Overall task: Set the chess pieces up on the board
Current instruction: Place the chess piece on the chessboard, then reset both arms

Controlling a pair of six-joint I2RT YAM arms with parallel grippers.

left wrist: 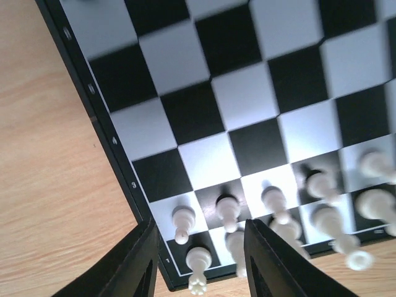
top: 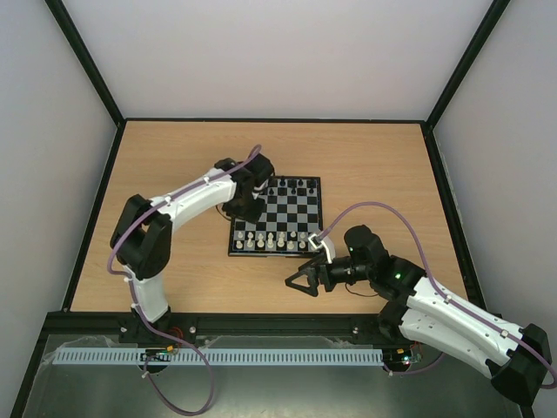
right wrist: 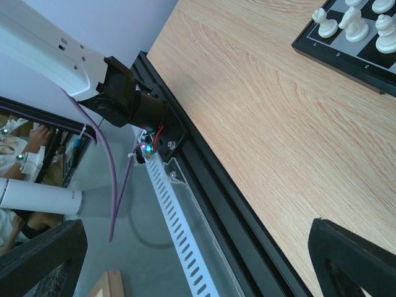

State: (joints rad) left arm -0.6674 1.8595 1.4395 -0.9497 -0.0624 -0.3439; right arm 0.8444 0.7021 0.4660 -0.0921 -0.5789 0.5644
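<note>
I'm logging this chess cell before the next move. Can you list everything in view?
board: one, black-and-white checkered, middle of the table.
white chess pieces: at least ten, cream, on the board's near rows; exact count unclear.
black chess pieces: several, black, at the board's far edge; too small to count.
table: one, light wood, under everything.
perforated strip: one, white, along the near rail.
cables: two, purple, one along each arm.
left gripper: one, black, open, at the board's left edge.
right gripper: one, black, open, over bare table off the board's near right corner.
</note>
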